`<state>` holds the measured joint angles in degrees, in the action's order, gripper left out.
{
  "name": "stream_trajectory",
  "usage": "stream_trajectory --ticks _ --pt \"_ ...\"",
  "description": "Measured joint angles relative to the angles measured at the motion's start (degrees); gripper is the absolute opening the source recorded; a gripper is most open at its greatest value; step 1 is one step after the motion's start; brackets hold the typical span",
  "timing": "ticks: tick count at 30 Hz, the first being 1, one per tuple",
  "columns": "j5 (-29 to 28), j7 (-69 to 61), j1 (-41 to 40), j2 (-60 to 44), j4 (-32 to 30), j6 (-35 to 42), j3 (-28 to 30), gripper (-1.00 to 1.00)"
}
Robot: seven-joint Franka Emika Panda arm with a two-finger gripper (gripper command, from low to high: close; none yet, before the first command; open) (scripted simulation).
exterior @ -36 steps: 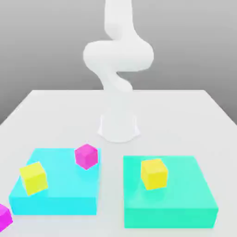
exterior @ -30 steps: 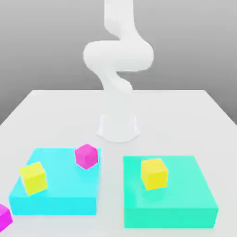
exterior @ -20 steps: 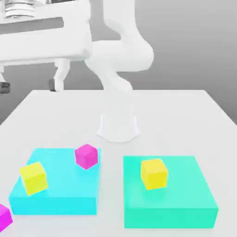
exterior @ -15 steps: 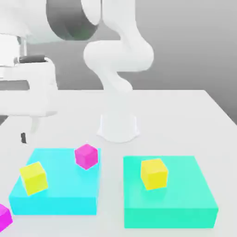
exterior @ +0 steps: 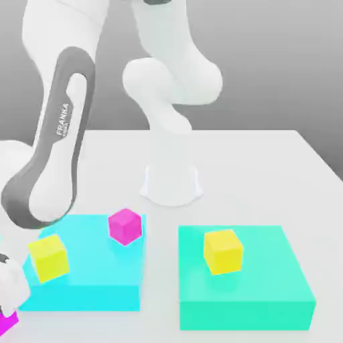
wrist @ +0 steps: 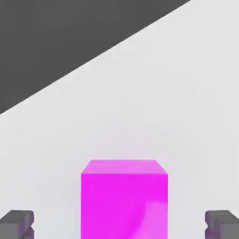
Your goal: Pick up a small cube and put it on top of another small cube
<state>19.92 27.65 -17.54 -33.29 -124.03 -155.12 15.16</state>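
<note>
One small magenta cube (wrist: 124,198) rests on the white table, and my gripper (wrist: 120,224) stands open around it. A dark fingertip (wrist: 17,223) shows on one side of the cube and another on the other side, both apart from it. In the exterior view this cube (exterior: 6,322) peeks out at the lower left corner, under the white hand (exterior: 9,280). The other small magenta cube (exterior: 125,226) sits on the far right corner of the flat cyan block (exterior: 87,275).
A yellow cube (exterior: 48,257) sits on the cyan block close to the hand. A second yellow cube (exterior: 223,251) sits on the flat teal block (exterior: 254,288) at the exterior view's right. The arm's base (exterior: 172,184) stands behind the blocks. The forearm (exterior: 57,134) slants down on the left.
The arm has swung in from above and come down at the exterior view's left, bringing the hand low over the corner magenta cube. No cube has moved.
</note>
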Motion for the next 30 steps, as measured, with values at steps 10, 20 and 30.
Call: stream_trajectory --ticks 10,20,30 --pt "-2.68 1.91 1.96 5.28 -1.37 3.94 2.58 -1.0" --pt "-12.66 14.73 12.62 24.18 -11.59 14.6 3.93 -1.0" --pt "-21.07 27.75 13.44 45.31 -27.18 18.56 0.5 -1.0"
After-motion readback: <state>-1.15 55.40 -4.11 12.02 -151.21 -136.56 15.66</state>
